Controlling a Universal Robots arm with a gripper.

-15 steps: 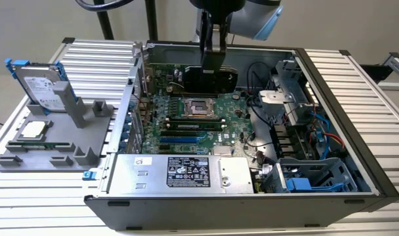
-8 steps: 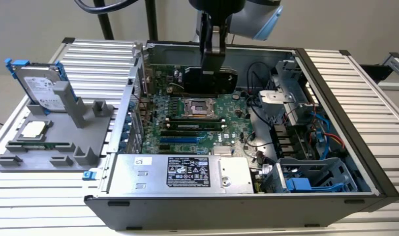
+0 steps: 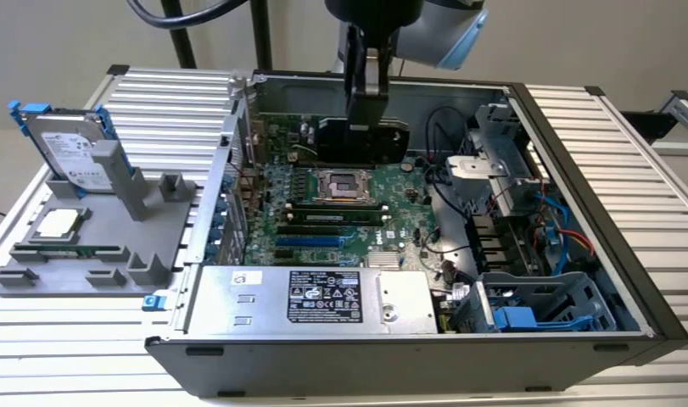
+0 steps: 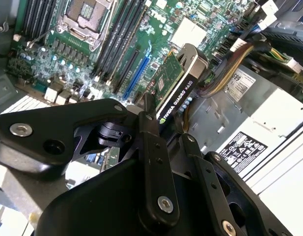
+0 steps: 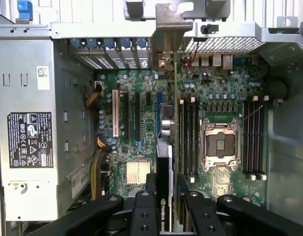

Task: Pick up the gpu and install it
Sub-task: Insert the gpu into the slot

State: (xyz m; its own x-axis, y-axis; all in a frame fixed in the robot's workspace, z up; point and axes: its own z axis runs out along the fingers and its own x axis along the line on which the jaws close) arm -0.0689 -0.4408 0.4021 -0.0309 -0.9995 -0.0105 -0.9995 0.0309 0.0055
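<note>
Above the motherboard [image 3: 278, 182] inside the open computer case [image 3: 377, 365], the gripper [image 3: 364, 117] is gripping the gpu [image 3: 362, 142] on edge, jaws closed against it.

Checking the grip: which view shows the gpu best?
The second wrist view: the gpu shows its green face, clamped in the end effector. The first wrist view sees it edge-on; the exterior view, its black cooler face.
</note>
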